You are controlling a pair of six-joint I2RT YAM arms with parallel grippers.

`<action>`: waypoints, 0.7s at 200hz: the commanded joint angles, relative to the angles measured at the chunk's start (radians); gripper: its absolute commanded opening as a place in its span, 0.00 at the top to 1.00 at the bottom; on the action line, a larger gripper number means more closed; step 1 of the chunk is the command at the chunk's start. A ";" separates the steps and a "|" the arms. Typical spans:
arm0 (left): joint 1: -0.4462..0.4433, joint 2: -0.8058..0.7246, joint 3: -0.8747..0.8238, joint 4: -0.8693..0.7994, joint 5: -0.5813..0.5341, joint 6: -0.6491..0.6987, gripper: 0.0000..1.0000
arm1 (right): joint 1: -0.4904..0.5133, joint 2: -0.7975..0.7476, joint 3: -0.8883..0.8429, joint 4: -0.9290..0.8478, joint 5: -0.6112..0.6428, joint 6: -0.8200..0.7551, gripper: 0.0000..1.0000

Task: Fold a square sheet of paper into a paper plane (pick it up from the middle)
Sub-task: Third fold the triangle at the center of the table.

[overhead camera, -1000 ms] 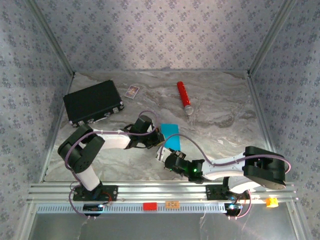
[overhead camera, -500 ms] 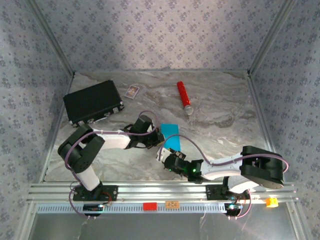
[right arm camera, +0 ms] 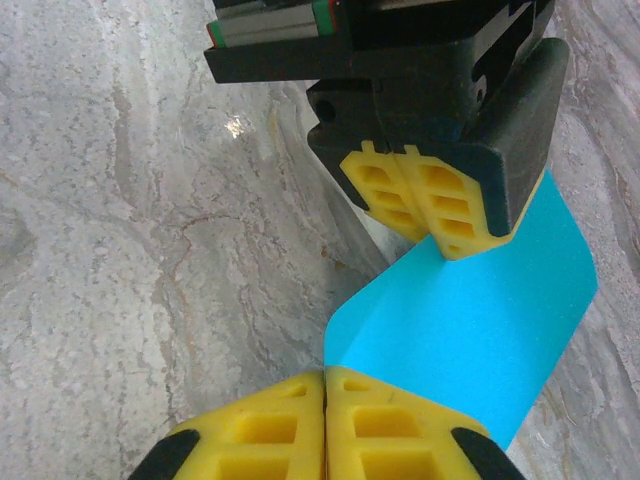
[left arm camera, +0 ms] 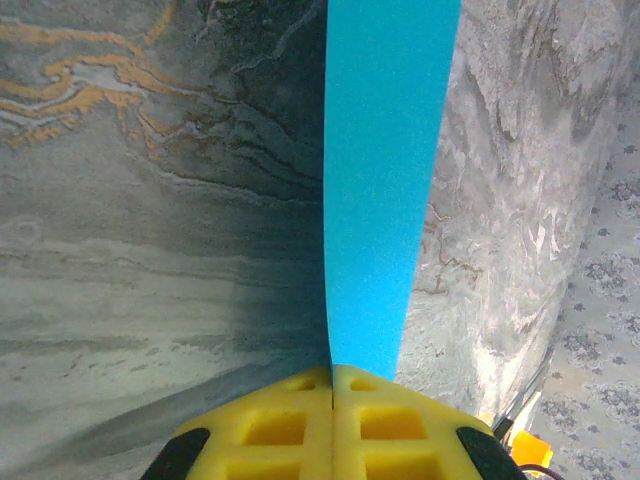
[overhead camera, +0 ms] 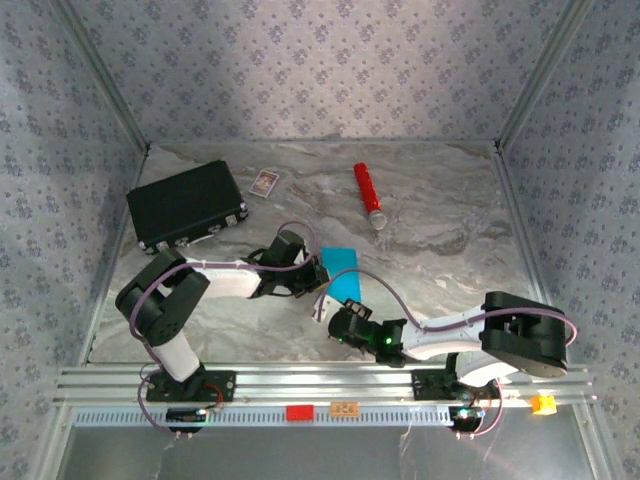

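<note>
The square sheet of paper (overhead camera: 341,269), bright cyan-blue, is held up off the marble table (overhead camera: 440,220) between my two grippers. My left gripper (overhead camera: 319,270) is shut on its left edge. In the left wrist view the sheet (left arm camera: 385,180) stands edge-on, rising straight out of the closed yellow pads (left arm camera: 270,425). My right gripper (overhead camera: 334,304) is shut on the sheet's near corner. In the right wrist view the paper (right arm camera: 480,320) bends between my right gripper (right arm camera: 325,378) and the left gripper (right arm camera: 425,222) facing it. No paper plane shape is visible.
A black rectangular case (overhead camera: 185,207) lies at the back left, with a small white card (overhead camera: 264,182) beside it. A red cylinder (overhead camera: 369,195) lies at the back centre. Patterned walls enclose the table on three sides.
My right gripper has shut on the near part of the paper, after standing partly open. The left gripper has kept its hold and place.
</note>
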 commanded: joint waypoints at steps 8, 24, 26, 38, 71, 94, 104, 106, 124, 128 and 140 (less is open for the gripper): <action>0.003 -0.032 -0.013 0.008 -0.001 -0.003 0.95 | -0.002 -0.014 0.004 -0.028 0.024 0.025 0.94; 0.004 -0.037 -0.013 0.005 -0.003 0.001 0.93 | -0.007 -0.018 0.004 -0.034 0.016 0.036 0.97; 0.004 -0.038 -0.013 0.004 -0.004 0.001 0.92 | -0.008 -0.018 0.004 -0.034 0.015 0.039 0.98; 0.004 -0.048 -0.013 -0.008 -0.013 0.008 0.91 | -0.017 -0.023 0.004 -0.045 0.002 0.054 1.00; 0.006 -0.099 -0.014 -0.077 -0.053 0.046 0.80 | -0.050 -0.049 0.000 -0.057 -0.063 0.099 1.00; 0.014 -0.145 -0.008 -0.154 -0.096 0.077 0.60 | -0.082 -0.074 -0.010 -0.050 -0.133 0.134 1.00; 0.016 -0.166 -0.007 -0.181 -0.114 0.093 0.59 | -0.098 -0.084 -0.014 -0.048 -0.178 0.147 1.00; 0.016 -0.171 -0.007 -0.186 -0.119 0.096 0.58 | -0.102 -0.086 -0.013 -0.048 -0.190 0.152 1.00; 0.022 -0.217 -0.002 -0.244 -0.165 0.120 0.52 | -0.143 -0.107 -0.019 -0.032 -0.292 0.181 1.00; 0.023 -0.226 -0.002 -0.254 -0.174 0.124 0.52 | -0.156 -0.111 -0.019 -0.032 -0.312 0.193 1.00; 0.029 -0.250 -0.001 -0.275 -0.194 0.133 0.51 | -0.188 -0.121 -0.019 -0.029 -0.388 0.210 1.00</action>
